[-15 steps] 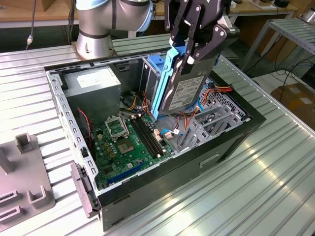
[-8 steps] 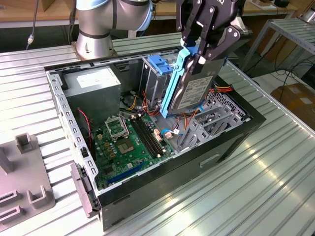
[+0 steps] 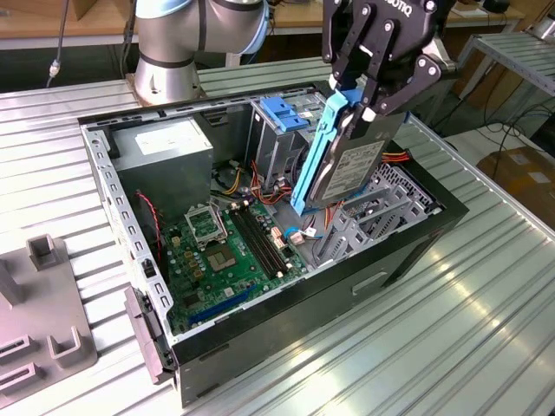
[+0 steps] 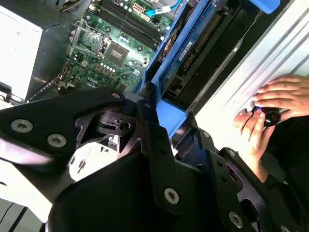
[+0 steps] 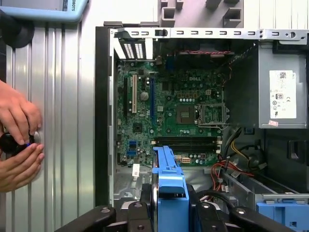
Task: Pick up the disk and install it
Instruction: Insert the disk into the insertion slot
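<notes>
Ribbed metal table [image 3: 468, 329], open computer case [image 3: 286, 321]: gripper [image 3: 362, 104] clenched on the disk [image 3: 351, 169], upright over the bay [image 3: 390, 204]. Its blue rail [image 3: 314, 156] could snag those loose wires [image 3: 396, 159].

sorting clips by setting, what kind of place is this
Probably a robotics lab or workshop bench: an open computer case lies on a ribbed metal table, and the gripper holds the disk over it.

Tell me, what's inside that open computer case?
A green motherboard, a grey power supply box, coloured cables and a blue-handled drive cage. The disk in the gripper covers part of the bay beneath.
</notes>
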Robot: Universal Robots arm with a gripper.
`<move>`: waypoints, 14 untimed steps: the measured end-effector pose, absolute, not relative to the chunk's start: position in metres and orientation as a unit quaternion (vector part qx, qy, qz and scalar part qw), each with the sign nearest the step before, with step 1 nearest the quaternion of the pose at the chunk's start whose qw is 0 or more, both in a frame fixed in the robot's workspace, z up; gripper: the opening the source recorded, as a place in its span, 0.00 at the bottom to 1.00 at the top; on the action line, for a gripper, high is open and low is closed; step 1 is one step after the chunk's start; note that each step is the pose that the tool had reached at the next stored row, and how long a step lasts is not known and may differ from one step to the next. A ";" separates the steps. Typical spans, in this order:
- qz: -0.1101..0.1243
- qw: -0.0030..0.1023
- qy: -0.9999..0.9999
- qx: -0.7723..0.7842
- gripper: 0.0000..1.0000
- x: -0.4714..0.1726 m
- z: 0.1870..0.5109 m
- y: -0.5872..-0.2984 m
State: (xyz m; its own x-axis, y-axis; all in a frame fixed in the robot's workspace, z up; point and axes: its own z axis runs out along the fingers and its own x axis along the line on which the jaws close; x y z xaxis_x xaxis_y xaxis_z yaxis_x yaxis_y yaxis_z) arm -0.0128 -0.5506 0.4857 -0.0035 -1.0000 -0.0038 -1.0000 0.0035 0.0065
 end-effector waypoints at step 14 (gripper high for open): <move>-0.004 0.001 -0.708 0.706 0.37 0.048 0.482 -0.560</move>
